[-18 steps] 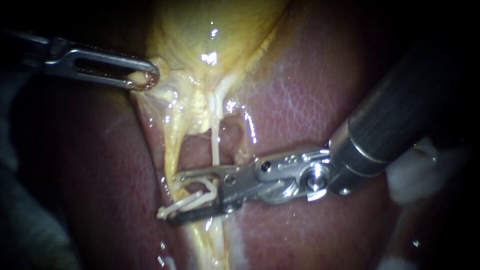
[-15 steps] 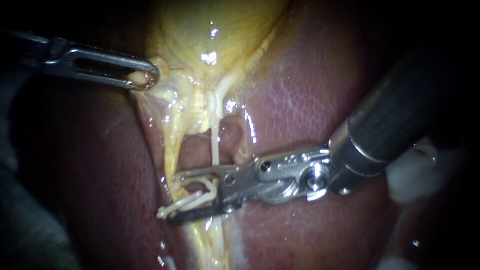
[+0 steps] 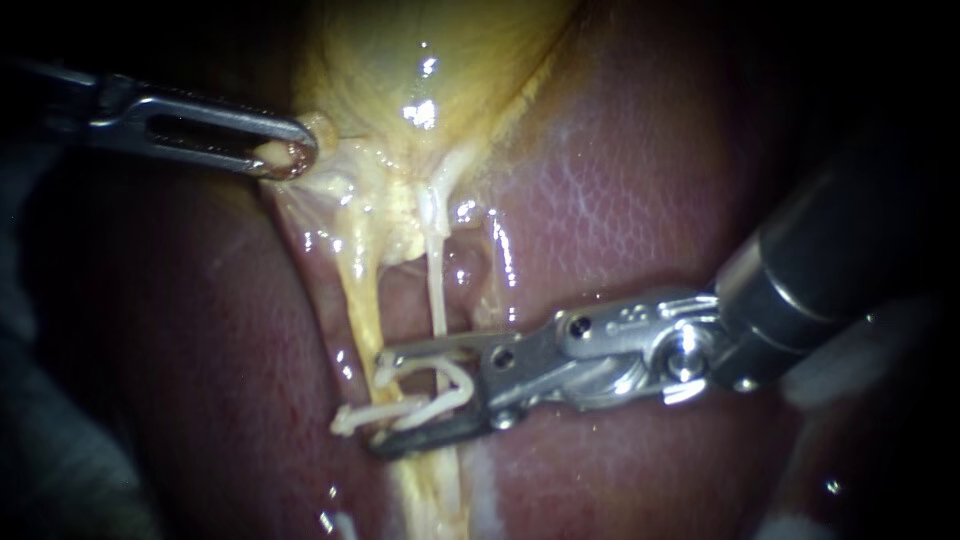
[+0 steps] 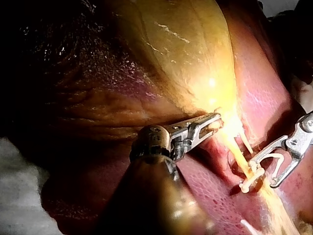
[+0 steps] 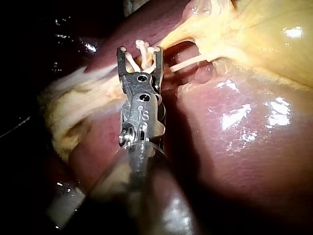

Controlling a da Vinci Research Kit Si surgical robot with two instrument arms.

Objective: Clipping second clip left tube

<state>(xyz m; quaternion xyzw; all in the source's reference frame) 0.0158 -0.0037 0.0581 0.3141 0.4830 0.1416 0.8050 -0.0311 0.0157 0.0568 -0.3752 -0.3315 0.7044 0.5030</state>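
Right tool (image 3: 380, 403): jaws apart, gripping open clip (image 3: 462, 385). Left tube (image 3: 362, 300) sits only at the jaw tips, beside first clip (image 3: 360, 418). Left tool (image 3: 295, 155) is clamped on gallbladder (image 3: 420, 60). Risk: closing here could catch part of the tube or foul first clip.

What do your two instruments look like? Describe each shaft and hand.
The left instrument has a slim steel hand with a long slot and rounded tip, on a rounded metal collar and dark shaft. The right instrument has a thick dark shaft, steel collar, silver hinged wrist with round pins, and a hand of two thin steel prongs.
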